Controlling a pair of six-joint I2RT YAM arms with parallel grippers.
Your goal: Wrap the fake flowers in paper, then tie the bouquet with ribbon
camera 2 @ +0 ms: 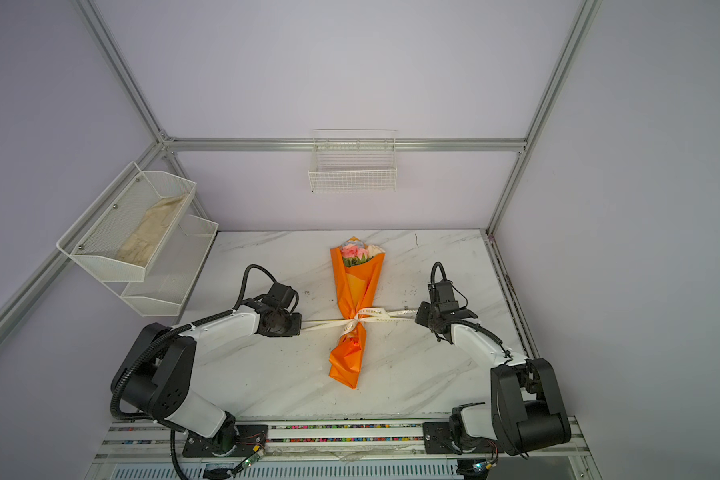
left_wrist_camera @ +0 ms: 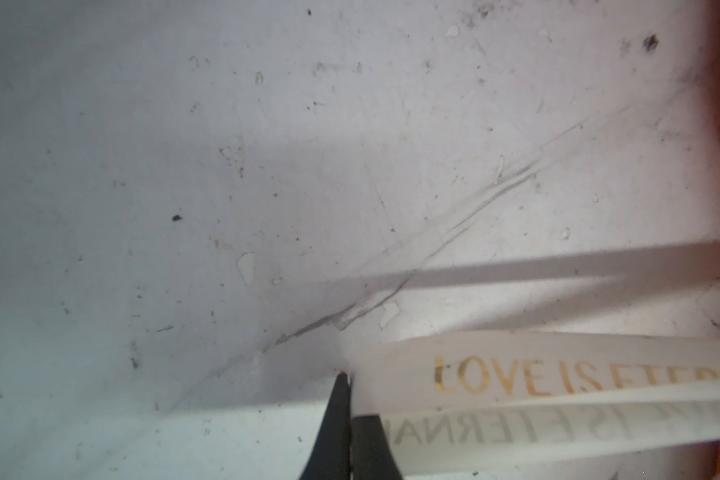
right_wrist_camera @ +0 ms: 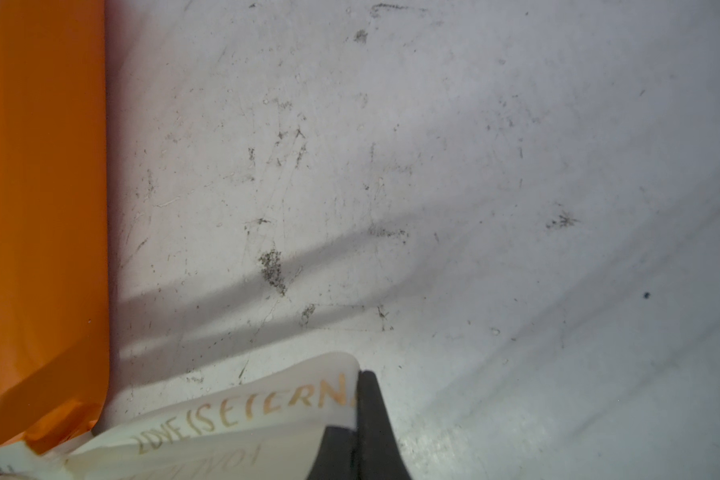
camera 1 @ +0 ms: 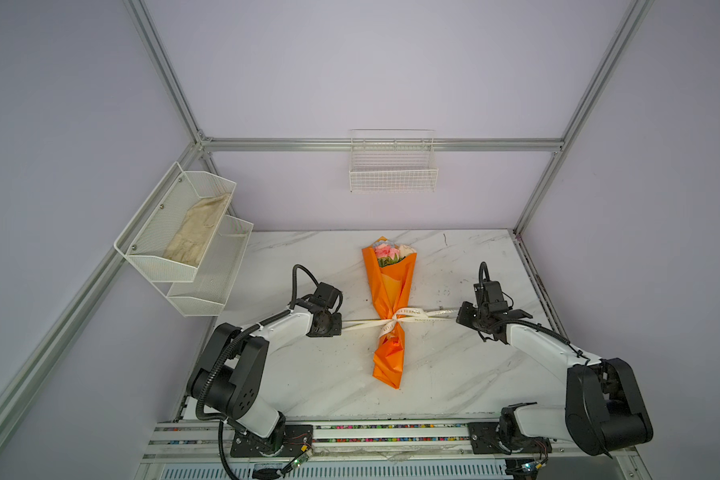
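You see glossy, creased orange paper on the bouquet of fake flowers point(camera 1: 389, 286), mid-frame. The ribbon point(left_wrist_camera: 558, 361) looks smooth, half-sheer, with metallic gold print. Your surface point(camera 1: 454, 374) is marble-patterned, scuffed and speckled. The mesh rack point(camera 1: 163, 268) at upper left looks like white-painted metal.

obstacles: bouquet point(camera 1: 391, 291) at centre, ribbon point(camera 1: 362, 324) stretched to both sides (knotted on it) | free: table point(camera 1: 454, 374) front and back corners

The cream ribbon point(left_wrist_camera: 516, 374) bears gold lettering, "LOVE IS ETERN" (the rest hidden), repeated along its length.
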